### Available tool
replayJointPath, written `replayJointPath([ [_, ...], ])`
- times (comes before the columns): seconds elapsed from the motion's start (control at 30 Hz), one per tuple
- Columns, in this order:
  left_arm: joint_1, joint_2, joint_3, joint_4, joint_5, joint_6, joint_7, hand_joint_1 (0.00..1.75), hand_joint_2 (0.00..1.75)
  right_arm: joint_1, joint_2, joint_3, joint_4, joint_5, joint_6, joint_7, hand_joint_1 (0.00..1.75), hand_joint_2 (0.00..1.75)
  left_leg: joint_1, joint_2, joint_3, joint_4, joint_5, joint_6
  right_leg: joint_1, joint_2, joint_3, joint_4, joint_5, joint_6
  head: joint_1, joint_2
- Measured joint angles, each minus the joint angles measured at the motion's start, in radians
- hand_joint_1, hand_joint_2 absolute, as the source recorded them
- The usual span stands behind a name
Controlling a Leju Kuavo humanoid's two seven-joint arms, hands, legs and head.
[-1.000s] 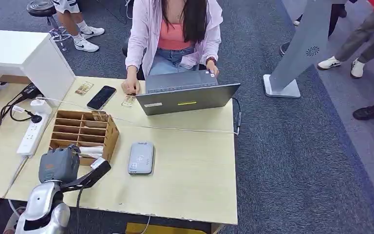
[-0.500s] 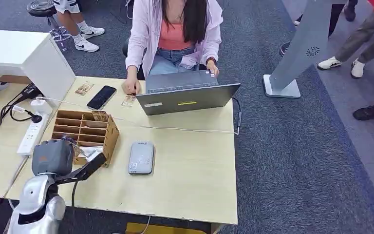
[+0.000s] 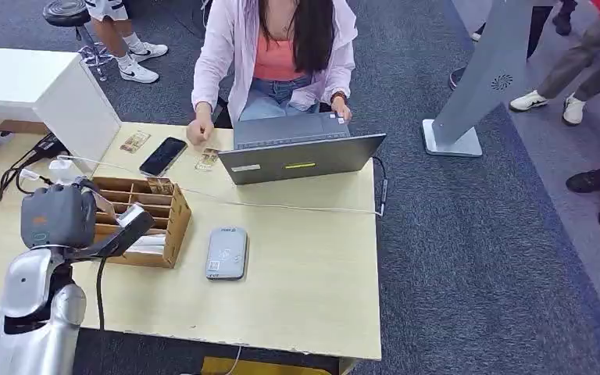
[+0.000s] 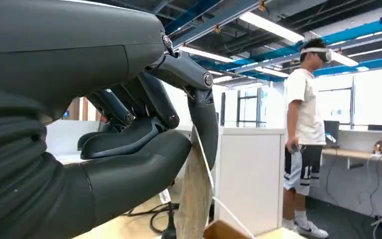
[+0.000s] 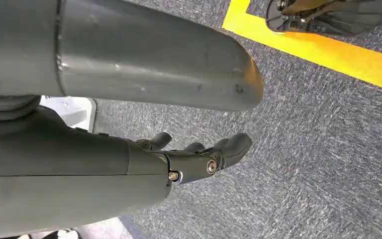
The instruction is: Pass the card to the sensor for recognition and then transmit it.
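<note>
At the left of the head view our left hand pinches a brownish card between thumb and a finger, above the wooden slotted card box. Our right hand hangs over grey carpet, fingers loosely apart, holding nothing. Lower centre on the worktop, the grey card reader lies just right of the box.

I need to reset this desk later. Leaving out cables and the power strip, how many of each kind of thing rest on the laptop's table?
Laptop: 1
Phone: 1
Card reader: 1
Wooden organizer: 1
Loose cards: 2
Total: 6
</note>
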Motion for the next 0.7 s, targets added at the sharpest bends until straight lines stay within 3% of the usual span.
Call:
replayJointPath([
  [0.5,-0.014,0.0,0.0,-0.008,0.0,-0.001,0.0,1.75,1.75,0.0,0.0,0.0,0.0,0.001,0.0,0.0,0.0,0.0,0.0,0.0,0.0,0.0,0.0,0.0,0.0,0.0,0.0,0.0,0.0,0.0,0.0,0.0],
  [0.7,-0.105,0.009,0.0,0.011,-0.029,-0.016,0.027,1.75,1.75,-0.004,0.0,0.004,0.0,0.036,0.007,0.007,0.0,0.0,0.0,0.0,0.0,0.0,0.0,0.0,0.0,0.0,0.0,0.0,0.0,0.0,0.0,0.0],
])
